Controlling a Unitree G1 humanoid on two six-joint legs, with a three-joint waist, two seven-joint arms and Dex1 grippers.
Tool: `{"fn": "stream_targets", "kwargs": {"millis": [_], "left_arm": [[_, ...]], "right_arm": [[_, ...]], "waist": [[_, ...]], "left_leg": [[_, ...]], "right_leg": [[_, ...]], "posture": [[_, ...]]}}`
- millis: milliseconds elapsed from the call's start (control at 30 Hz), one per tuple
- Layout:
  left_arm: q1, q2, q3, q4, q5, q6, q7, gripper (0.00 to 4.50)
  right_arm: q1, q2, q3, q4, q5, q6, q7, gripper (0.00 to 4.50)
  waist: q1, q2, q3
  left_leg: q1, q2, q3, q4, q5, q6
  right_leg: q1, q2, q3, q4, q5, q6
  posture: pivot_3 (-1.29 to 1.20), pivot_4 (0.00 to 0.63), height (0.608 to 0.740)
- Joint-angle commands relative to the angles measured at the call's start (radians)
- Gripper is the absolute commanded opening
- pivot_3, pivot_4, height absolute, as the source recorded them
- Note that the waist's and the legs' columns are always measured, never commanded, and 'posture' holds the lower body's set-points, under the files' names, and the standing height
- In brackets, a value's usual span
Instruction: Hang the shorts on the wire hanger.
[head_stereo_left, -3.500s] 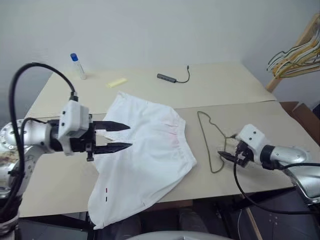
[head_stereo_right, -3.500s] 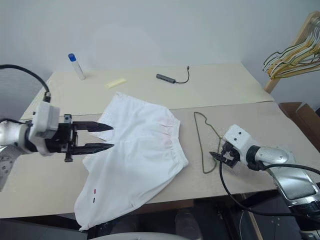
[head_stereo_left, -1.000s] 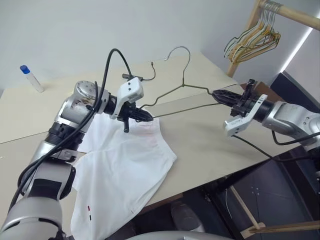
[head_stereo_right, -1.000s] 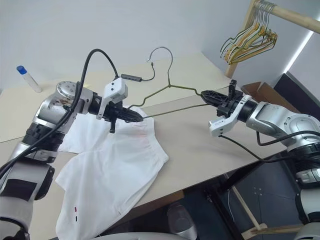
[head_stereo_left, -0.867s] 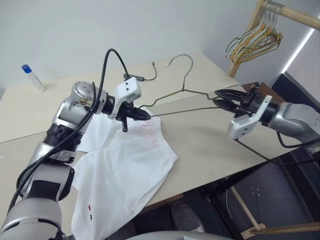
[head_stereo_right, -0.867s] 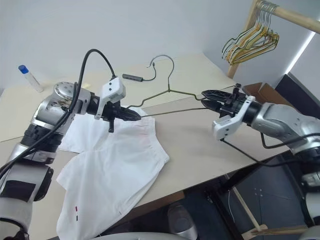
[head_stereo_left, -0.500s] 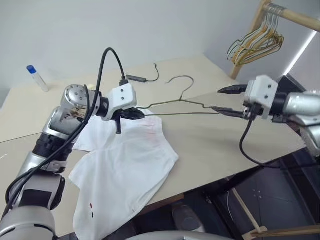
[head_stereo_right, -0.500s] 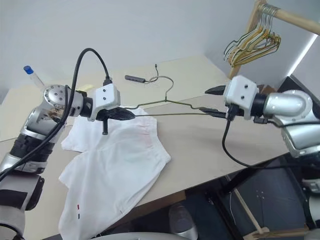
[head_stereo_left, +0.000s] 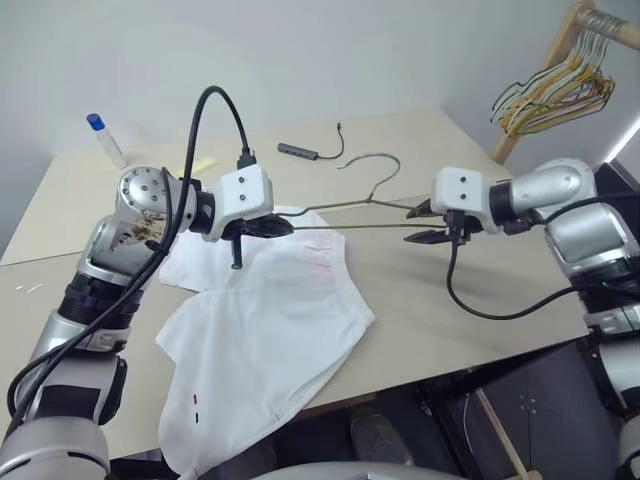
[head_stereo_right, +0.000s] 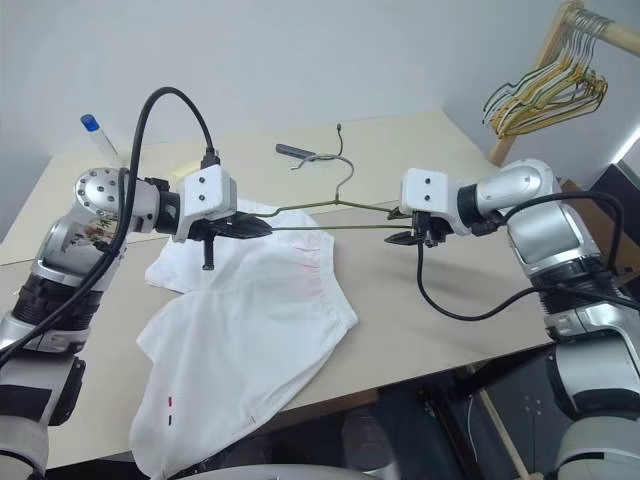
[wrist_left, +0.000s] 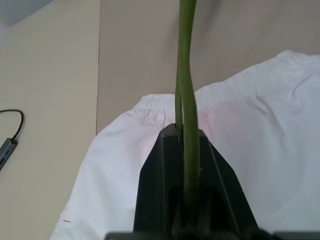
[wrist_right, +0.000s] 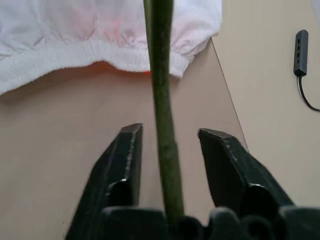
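The shorts (head_stereo_left: 270, 330) lie spread white on the table, one leg hanging over the near edge. Above their waistband the olive wire hanger (head_stereo_left: 350, 227) is held nearly level, its hook (head_stereo_left: 372, 160) leaning toward the far side. My left gripper (head_stereo_left: 283, 228) is shut on the hanger's left corner; in the left wrist view the wire hanger (wrist_left: 186, 75) rises from the closed tips over the shorts (wrist_left: 260, 125). My right gripper (head_stereo_left: 415, 224) is at the hanger's right end. In the right wrist view its fingers (wrist_right: 127, 150) stand apart with the wire hanger (wrist_right: 159, 75) running between them, a gap on each side.
A dark USB hub with cable (head_stereo_left: 300, 151), a blue-capped tube (head_stereo_left: 105, 140) and a yellow piece (head_stereo_left: 200, 163) lie at the table's far side. A wooden rack with a bunch of hangers (head_stereo_left: 555, 85) stands at the right. The table's near edge (head_stereo_left: 450, 360) runs below the right arm.
The right wrist has rolled over and its fingers have come apart around the wire. The view itself has shifted.
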Motion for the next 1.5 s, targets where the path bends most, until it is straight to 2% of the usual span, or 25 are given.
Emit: {"fn": "stream_targets", "kwargs": {"millis": [33, 100, 133, 333, 367, 567, 767, 867, 967, 1067, 1267, 1500], "left_arm": [[-0.002, 0.009, 0.032, -0.038, -0.017, -0.002, 0.000, 0.00], [0.003, 0.009, 0.033, -0.040, -0.016, -0.005, -0.001, 0.00], [0.005, 0.009, 0.034, -0.041, -0.017, -0.008, -0.002, 0.00], [0.037, -0.024, 0.075, 0.000, -0.037, -0.141, 0.010, 0.00], [0.037, -0.022, 0.083, 0.012, -0.050, -0.145, -0.006, 0.51], [0.063, 0.013, 0.166, 0.134, -0.090, -0.238, -0.028, 2.38], [0.155, -0.005, 0.289, 0.112, -0.190, -0.229, 0.007, 4.37], [0.218, -0.004, 0.329, 0.060, -0.257, -0.197, -0.006, 4.47], [0.274, 0.017, 0.334, -0.002, -0.292, -0.188, -0.042, 4.47], [0.307, 0.034, 0.335, -0.041, -0.302, -0.187, -0.057, 4.47], [0.325, 0.049, 0.335, -0.072, -0.323, -0.159, -0.048, 4.47], [0.349, 0.060, 0.351, -0.113, -0.361, -0.128, -0.055, 4.47]], "right_arm": [[-0.027, 0.016, -0.050, -0.011, -0.005, 0.000, 0.019, 0.93], [-0.019, 0.018, -0.061, -0.028, 0.000, 0.005, 0.031, 0.23], [-0.015, 0.018, -0.067, -0.036, 0.003, 0.005, 0.037, 0.04], [0.057, 0.001, -0.124, -0.111, 0.038, 0.046, 0.061, 0.04], [0.077, -0.005, -0.140, -0.129, 0.048, 0.064, 0.062, 0.00], [0.280, -0.088, -0.257, -0.282, 0.123, 0.221, 0.051, 0.00], [0.506, -0.143, -0.359, -0.352, 0.187, 0.431, -0.012, 0.00], [0.562, -0.160, -0.384, -0.355, 0.257, 0.687, -0.035, 0.00], [0.553, -0.158, -0.387, -0.311, 0.342, 0.957, -0.048, 0.00], [0.533, -0.146, -0.380, -0.269, 0.395, 1.125, -0.067, 0.00], [0.482, -0.111, -0.327, -0.191, 0.433, 1.265, -0.096, 0.00], [0.403, -0.094, -0.258, -0.121, 0.452, 1.281, -0.076, 0.00]], "waist": [[0.002, 0.000, 0.000], [0.003, 0.000, 0.000], [0.004, 0.000, 0.000], [0.004, 0.000, 0.000], [0.005, 0.000, 0.000], [0.007, 0.000, 0.000], [0.010, 0.000, 0.000], [0.014, 0.002, -0.001], [0.018, 0.002, -0.001], [0.028, 0.002, -0.001], [0.042, 0.002, -0.002], [0.055, 0.002, -0.001]], "left_leg": [[0.000, 0.000, 0.000, 0.000, 0.000, 0.000], [0.000, -0.001, 0.000, 0.000, 0.000, 0.000], [0.000, -0.001, 0.000, 0.000, 0.000, 0.000], [0.000, -0.001, 0.000, 0.000, 0.000, 0.000], [0.000, -0.001, 0.000, 0.000, 0.000, 0.000], [0.000, -0.001, -0.001, 0.000, 0.000, 0.000], [0.000, 0.000, 0.000, 0.001, 0.000, 0.000], [0.001, 0.000, 0.000, 0.001, 0.000, 0.000], [0.001, 0.001, 0.000, 0.001, 0.000, 0.000], [0.001, 0.000, 0.000, 0.001, 0.000, 0.000], [0.001, 0.000, 0.000, 0.001, 0.000, 0.000], [0.001, 0.000, 0.000, 0.001, 0.000, 0.000]], "right_leg": [[0.000, 0.000, 0.000, 0.000, 0.000, 0.000], [0.000, 0.000, 0.000, 0.000, 0.000, 0.000], [0.000, -0.001, 0.000, 0.000, 0.000, 0.000], [0.000, -0.001, 0.000, 0.000, 0.000, 0.000], [0.000, -0.001, -0.001, 0.000, 0.000, 0.000], [0.000, -0.001, -0.001, 0.000, 0.000, 0.000], [0.002, -0.001, -0.001, 0.000, 0.000, 0.000], [0.003, -0.001, -0.001, 0.000, 0.000, 0.000], [0.003, 0.000, -0.001, 0.000, 0.000, 0.000], [0.003, 0.000, -0.001, -0.001, 0.000, 0.000], [0.003, 0.000, -0.001, -0.001, 0.000, 0.000], [0.003, 0.001, -0.001, -0.001, 0.000, 0.000]], "posture": [[-0.17, 0.000, 0.740], [-0.17, 0.000, 0.740], [-0.17, 0.000, 0.740], [-0.17, 0.000, 0.740], [-0.18, 0.000, 0.740], [-0.19, 0.000, 0.740], [-0.19, 0.000, 0.740], [-0.18, 0.000, 0.740], [-0.17, 0.000, 0.740], [-0.16, 0.000, 0.740], [-0.15, 0.000, 0.740], [-0.14, 0.000, 0.740]]}}
